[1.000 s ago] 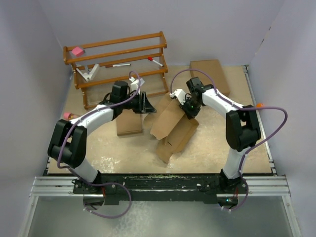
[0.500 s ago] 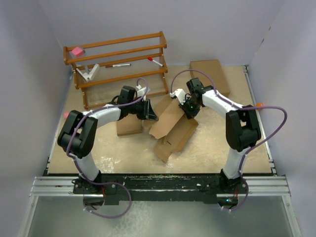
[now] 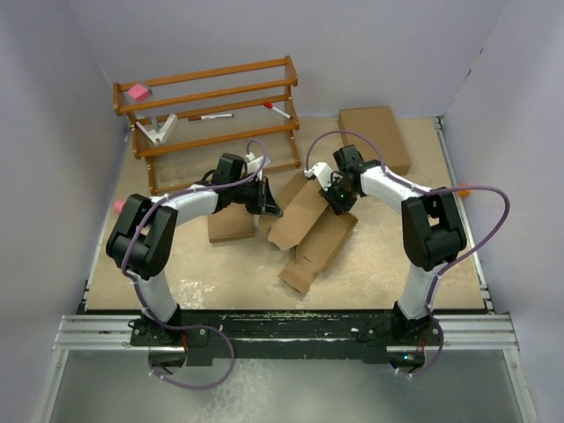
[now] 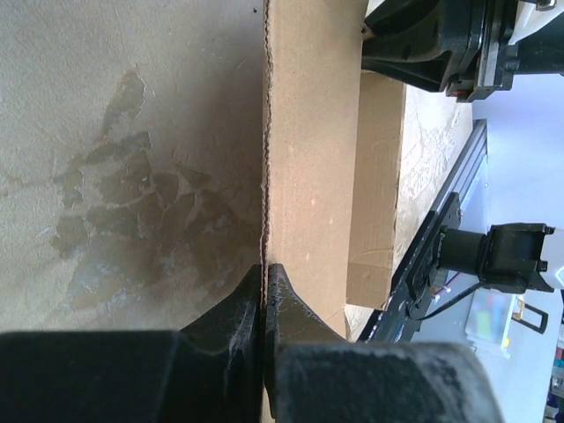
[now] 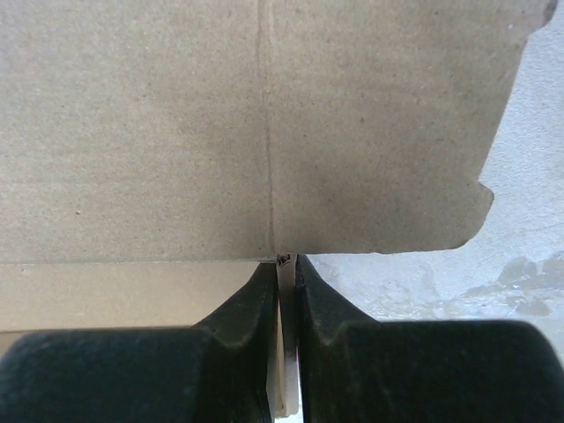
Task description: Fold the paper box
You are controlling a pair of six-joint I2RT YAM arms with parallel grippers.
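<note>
The paper box [image 3: 310,227] lies about in the middle of the table [image 3: 388,256]. It is a brown cardboard blank, partly folded, and runs slantwise from the near middle toward the far right, between the two arms. The left gripper [image 4: 265,269] comes at it from the left with its fingers pressed tight together on the thin edge of one panel. In the left wrist view the cardboard's edge runs straight down into the pinch. The right gripper [image 5: 285,262] sits at the box's far right end, its fingers drawn narrow with a thin pale strip in the slit between them. It is right under the edge of a broad flap with a notched corner. Whether the fingers squeeze that strip or only stand around it, I cannot tell. Just left of the paper box, under the left arm, lies a smaller brown box [image 3: 231,225]. A flat brown box [image 3: 374,137] lies at the far right, and a wooden rack [image 3: 211,110] stands at the far left.
</note>
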